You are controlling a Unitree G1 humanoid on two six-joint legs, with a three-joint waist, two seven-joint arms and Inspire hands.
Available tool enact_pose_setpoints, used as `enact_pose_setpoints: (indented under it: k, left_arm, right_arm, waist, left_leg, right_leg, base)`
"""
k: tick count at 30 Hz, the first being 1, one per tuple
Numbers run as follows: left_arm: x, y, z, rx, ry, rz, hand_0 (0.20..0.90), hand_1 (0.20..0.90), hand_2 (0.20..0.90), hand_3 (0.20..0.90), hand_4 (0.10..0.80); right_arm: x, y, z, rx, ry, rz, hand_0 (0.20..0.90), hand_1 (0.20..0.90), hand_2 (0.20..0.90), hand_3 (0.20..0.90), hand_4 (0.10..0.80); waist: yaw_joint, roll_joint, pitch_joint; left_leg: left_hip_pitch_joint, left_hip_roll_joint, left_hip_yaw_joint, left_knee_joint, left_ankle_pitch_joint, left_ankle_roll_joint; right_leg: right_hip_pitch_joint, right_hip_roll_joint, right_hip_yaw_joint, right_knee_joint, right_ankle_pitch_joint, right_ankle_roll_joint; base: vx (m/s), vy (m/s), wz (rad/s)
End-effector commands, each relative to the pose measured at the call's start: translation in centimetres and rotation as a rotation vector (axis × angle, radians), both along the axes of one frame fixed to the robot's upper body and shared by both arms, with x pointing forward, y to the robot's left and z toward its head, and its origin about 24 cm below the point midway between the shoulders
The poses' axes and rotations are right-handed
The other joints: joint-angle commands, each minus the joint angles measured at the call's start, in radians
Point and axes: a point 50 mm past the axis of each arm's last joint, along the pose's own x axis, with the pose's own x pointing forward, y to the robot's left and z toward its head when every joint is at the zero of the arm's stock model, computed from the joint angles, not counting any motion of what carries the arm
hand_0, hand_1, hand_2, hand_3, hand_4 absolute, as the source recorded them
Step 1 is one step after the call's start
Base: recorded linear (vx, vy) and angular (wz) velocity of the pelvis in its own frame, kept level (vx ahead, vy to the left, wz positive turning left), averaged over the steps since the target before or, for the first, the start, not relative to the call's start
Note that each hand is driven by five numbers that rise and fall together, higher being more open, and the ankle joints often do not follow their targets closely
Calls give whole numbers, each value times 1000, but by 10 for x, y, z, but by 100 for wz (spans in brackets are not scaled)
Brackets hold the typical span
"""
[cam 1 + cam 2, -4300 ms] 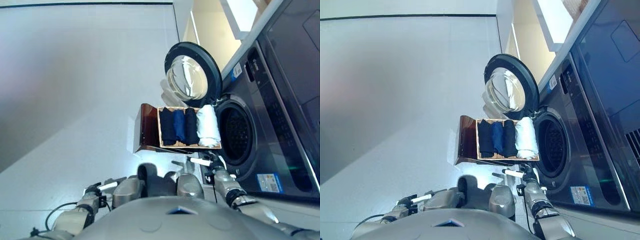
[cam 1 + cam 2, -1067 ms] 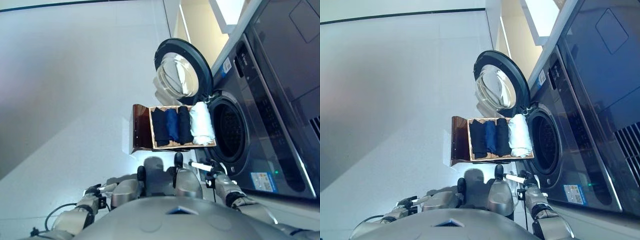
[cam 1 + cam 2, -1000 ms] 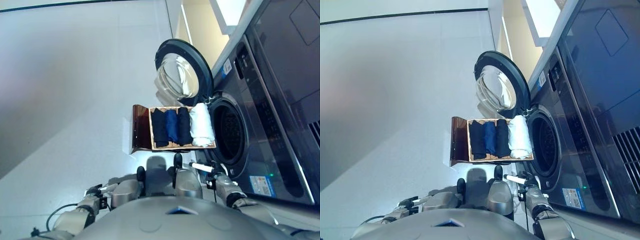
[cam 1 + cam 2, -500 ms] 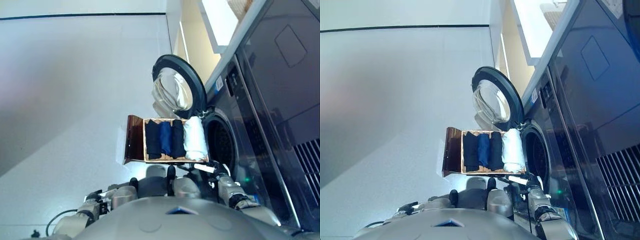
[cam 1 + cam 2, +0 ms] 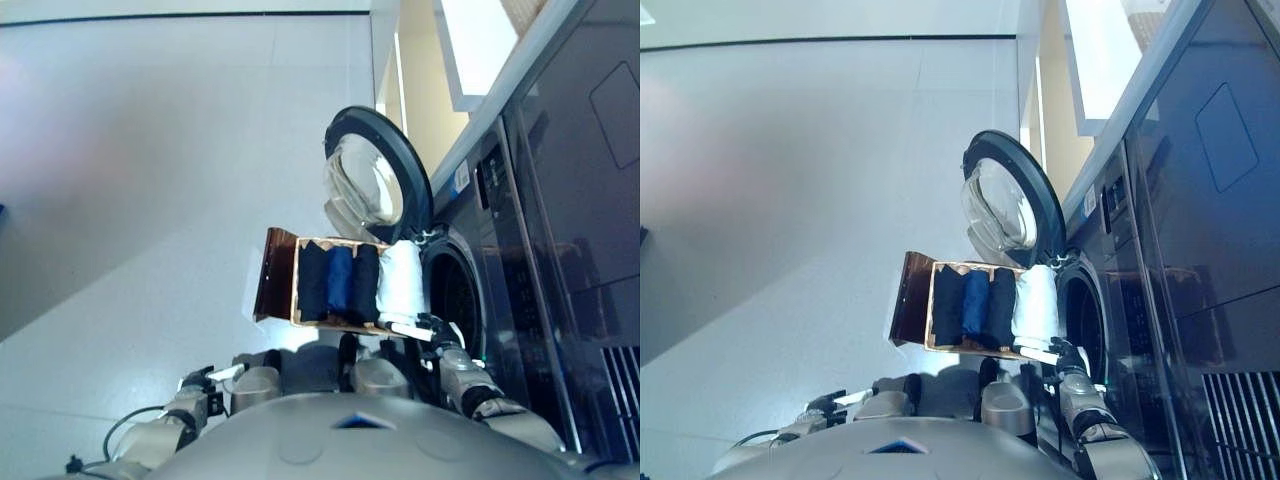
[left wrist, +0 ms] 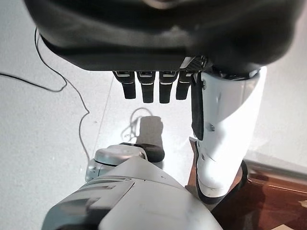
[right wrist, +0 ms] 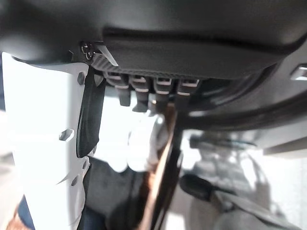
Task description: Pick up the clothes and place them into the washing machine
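The clothes are 4 rolled bundles lying side by side in a shallow rectangular basket-like tray (image 5: 296, 285) on a wooden stand: a black roll (image 5: 313, 281), a blue roll (image 5: 340, 280), another black roll (image 5: 364, 283) and a white roll (image 5: 401, 283). Their long axes run parallel, pointing away from the robot. The white roll lies nearest the dark grey front-loading washing machine (image 5: 510, 260), just beside its open round drum mouth (image 5: 455, 292).

The right hand (image 5: 432, 331) hovers at the tray's near edge, just below the white roll, fingers straight and relaxed, holding nothing. The left hand (image 5: 205, 382) hangs well apart to the left, also relaxed and empty.

So the right hand looks better placed for a first grasp. The round glass-windowed door (image 5: 375, 175) stands swung open beyond the tray, clear of the drum mouth.
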Motion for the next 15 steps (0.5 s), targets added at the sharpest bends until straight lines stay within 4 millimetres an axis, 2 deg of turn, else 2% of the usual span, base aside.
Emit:
enact_pose_setpoints:
  k: [1, 3, 4, 6, 8, 11, 13, 14, 15]
  left_arm:
    - [-1, 16, 4, 45, 3, 17, 900, 900, 900, 900, 800]
    - [-1, 16, 4, 47, 4, 18, 900, 900, 900, 900, 800]
    - [-1, 16, 4, 48, 3, 19, 900, 900, 900, 900, 800]
    - [-4, 17, 4, 49, 9, 33, 900, 900, 900, 900, 800]
    - [-5, 17, 3, 50, 9, 33, 900, 900, 900, 900, 800]
    - [-5, 14, 3, 42, 11, 26, 900, 900, 900, 900, 800]
    - [-3, 13, 3, 41, 4, 13, 900, 900, 900, 900, 800]
    - [-3, 13, 3, 41, 4, 13, 900, 900, 900, 900, 800]
    - [0, 16, 4, 51, -7, 12, 900, 900, 900, 900, 800]
  right_arm:
    - [18, -24, 15, -85, -104, -33, 900, 900, 900, 900, 800]
    - [19, -26, 17, -93, -108, -39, 900, 900, 900, 900, 800]
    - [19, -27, 17, -97, -108, -42, 900, 900, 900, 900, 800]
    - [20, -29, 18, -107, -110, -40, 900, 900, 900, 900, 800]
    - [21, -30, 19, -111, -114, -39, 900, 900, 900, 900, 800]
    - [22, -30, 19, -112, -114, -34, 900, 900, 900, 900, 800]
    - [20, -31, 18, -117, -99, -26, 900, 900, 900, 900, 800]
    - [20, -31, 18, -117, -99, -26, 900, 900, 900, 900, 800]
    - [24, -28, 19, -111, -108, -26, 900, 900, 900, 900, 800]
  waist:
    - [24, -60, 36]
    - [31, -67, 41]
    - [35, -67, 42]
    - [48, -44, 42]
    - [51, -33, 41]
    - [46, -8, 28]
    - [41, 8, 8]
    - [42, 8, 9]
    - [42, 9, 1]
  left_leg:
    - [-60, -2, 60, 165, 25, 21]
    - [-117, -9, 52, 125, 29, 33]
    - [-141, -6, 40, 93, 52, 30]
    - [-175, 15, 5, -21, 139, 10]
    - [-171, 18, 11, -61, 154, 3]
    - [-141, 15, 62, -66, 132, 2]
    - [-122, -10, 90, -70, 106, 18]
    - [-121, -10, 91, -70, 105, 18]
    - [-113, -23, 118, -75, 91, 28]
  right_leg:
    - [10, -8, 12, 120, -140, 51]
    - [19, -23, 14, 116, -146, 56]
    - [26, -24, 20, 112, -148, 59]
    - [52, -14, 58, 109, -163, 70]
    - [63, -12, 73, 111, -172, 73]
    - [85, -26, 102, 112, -190, 87]
    - [103, -67, 111, 108, -193, 107]
    - [104, -67, 112, 108, -193, 107]
    - [103, -94, 121, 94, -184, 124]
  base:
    - [49, -33, 5]
    - [109, 13, -6]
    - [176, 48, -20]
    - [257, 101, -34]
    - [198, 118, -20]
    - [207, 210, -39]
    - [225, 304, -39]
    - [202, 320, -19]
    - [78, 148, -21]
